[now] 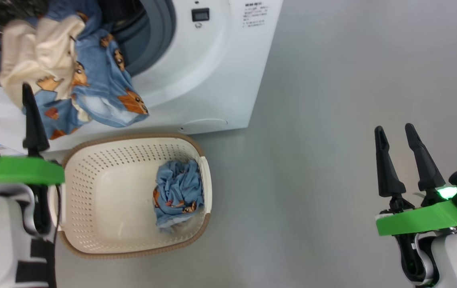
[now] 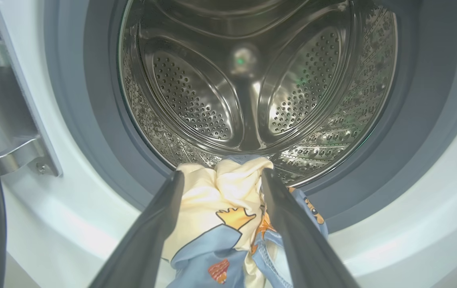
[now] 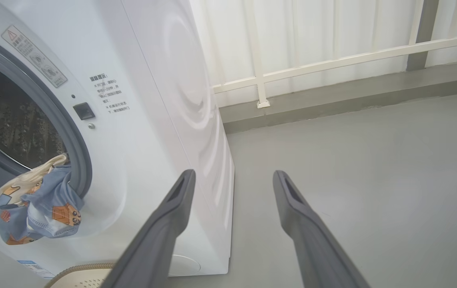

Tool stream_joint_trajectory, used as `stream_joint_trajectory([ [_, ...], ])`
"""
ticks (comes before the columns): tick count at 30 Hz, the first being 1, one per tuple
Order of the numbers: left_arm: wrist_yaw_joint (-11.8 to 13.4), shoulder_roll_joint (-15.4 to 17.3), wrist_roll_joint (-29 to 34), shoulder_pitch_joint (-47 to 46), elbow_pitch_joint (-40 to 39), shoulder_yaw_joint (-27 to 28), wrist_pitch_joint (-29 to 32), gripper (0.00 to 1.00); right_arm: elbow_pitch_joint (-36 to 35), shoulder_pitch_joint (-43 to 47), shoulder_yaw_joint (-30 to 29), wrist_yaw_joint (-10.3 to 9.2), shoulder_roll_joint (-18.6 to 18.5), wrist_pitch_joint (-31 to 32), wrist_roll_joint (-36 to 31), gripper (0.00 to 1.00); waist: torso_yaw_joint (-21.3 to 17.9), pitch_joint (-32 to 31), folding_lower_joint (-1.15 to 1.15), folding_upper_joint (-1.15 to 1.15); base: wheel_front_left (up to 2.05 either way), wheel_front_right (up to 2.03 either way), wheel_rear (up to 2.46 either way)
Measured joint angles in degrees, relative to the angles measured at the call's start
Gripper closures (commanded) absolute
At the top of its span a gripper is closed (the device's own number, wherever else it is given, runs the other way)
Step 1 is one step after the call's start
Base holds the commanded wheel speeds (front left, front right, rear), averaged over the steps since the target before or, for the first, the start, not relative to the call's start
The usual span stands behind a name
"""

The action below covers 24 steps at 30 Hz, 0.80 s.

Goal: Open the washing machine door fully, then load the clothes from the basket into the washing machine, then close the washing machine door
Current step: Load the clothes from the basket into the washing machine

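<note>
1 garment [image 1: 92,80] draped over washing machine [image 1: 212,80] rim, left gripper [image 1: 7,91] open in front of it, right gripper [image 1: 394,128] open, empty

One washing machine [image 1: 212,80], one basket [image 1: 92,188], two garments [image 1: 96,80], two grippers: left gripper [image 1: 7,91], right gripper [image 1: 394,128]

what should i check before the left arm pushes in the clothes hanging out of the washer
1. Way into the washer and its drum clear: ok.
2. Hanging garment inside the drum: not ok, it drapes over the grey seal, mostly outside.
3. Left gripper open: ok, lined up on that garment.
4. Right gripper open and empty: ok.
5. Basket emptied: not ok, second garment lies in it.
</note>
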Motion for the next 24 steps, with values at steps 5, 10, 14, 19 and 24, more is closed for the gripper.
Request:
stream_joint_trajectory([
  [5, 0.0, -1.37, 0.0, 4.83, -2.25, 0.53, 0.0, 0.0, 0.12, 1.71, -0.88, 0.0, -0.45, 0.0, 0.0, 0.0, 1.04, -2.71, 0.0, 0.0, 0.0, 0.0, 0.0],
  [10, 0.0, -1.92, 0.05, 9.49, -3.8, 0.57, 0.0, 0.0, 0.34, 3.48, -1.03, 0.0, -0.62, 0.0, 0.01, 0.0, 2.01, -5.26, 0.0, 0.0, 0.0, 0.0, 0.0],
  [14, 0.0, -2.47, 0.07, 12.73, -5.1, 0.49, 0.0, 0.0, 0.38, 4.7, -1.41, 0.0, -0.91, 0.0, 0.02, 0.0, 2.8, -7.09, 0.0, 0.0, 0.0, 0.0, 0.0],
  [19, 0.0, -2.53, 0.58, 16.18, -6.54, 0.4, 0.0, 0.0, 0.34, 6.54, -2.07, 0.0, -1.35, 0.0, 0.02, 0.0, 3.69, -9.12, 0.0, 0.0, 0.0, 0.0, 0.0],
  [24, 0.0, -3.23, 0.57, 19.77, -8.62, 0.86, 0.0, 0.0, 0.29, 8.06, -2.85, 0.0, -1.77, 0.0, 0.04, 0.0, 4.35, -10.83, 0.0, 0.0, 0.0, 0.0, 0.0],
])
